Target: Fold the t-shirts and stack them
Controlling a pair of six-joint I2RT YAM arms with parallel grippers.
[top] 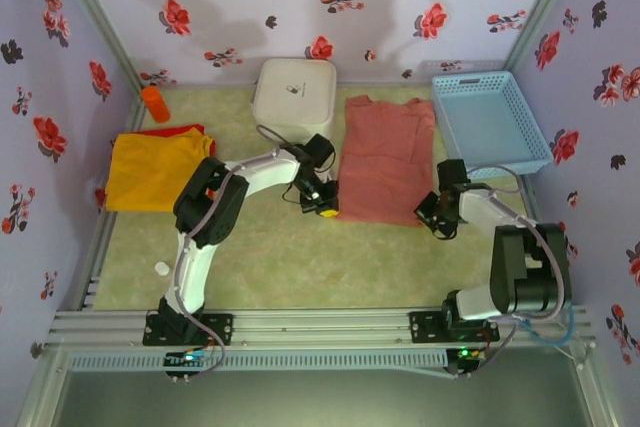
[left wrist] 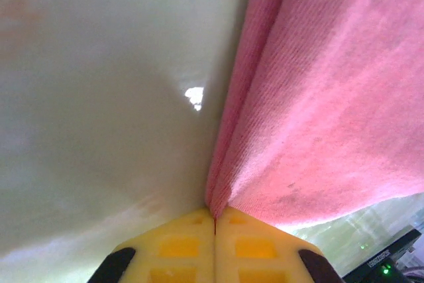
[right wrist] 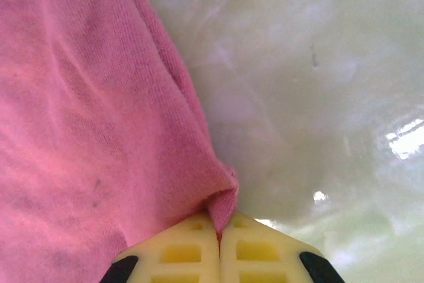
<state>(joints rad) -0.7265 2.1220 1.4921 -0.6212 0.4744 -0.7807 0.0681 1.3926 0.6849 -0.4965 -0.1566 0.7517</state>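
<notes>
The pale green table (top: pixel 300 267) carries everything, walled in by flowered paper. The dusty salmon-pink t-shirt (top: pixel 385 157) lies spread flat right of centre, its collar toward the far wall and its hem toward the arms, between the white rounded box (top: pixel 293 92) and the light blue basket (top: pixel 490 122), whose near corner sits just beside the shirt's right edge. At the far left of the table lies the yellow-orange t-shirt (top: pixel 155 169), roughly folded, with a red t-shirt (top: pixel 185 130) peeking out along its far edge. The left gripper (top: pixel 322 209) is down at the pink shirt's near left corner, its yellow jaws pressed together on the cloth's edge (the wrist view has the fabric running straight into the seam between them). The right gripper (top: pixel 432 219) is at the near right corner, jaws likewise closed and pinching a small fold of pink cloth. An orange cylinder (top: pixel 155 104) stands near the far left corner, and a small white round thing (top: pixel 161 268) lies beside the left arm.
</notes>
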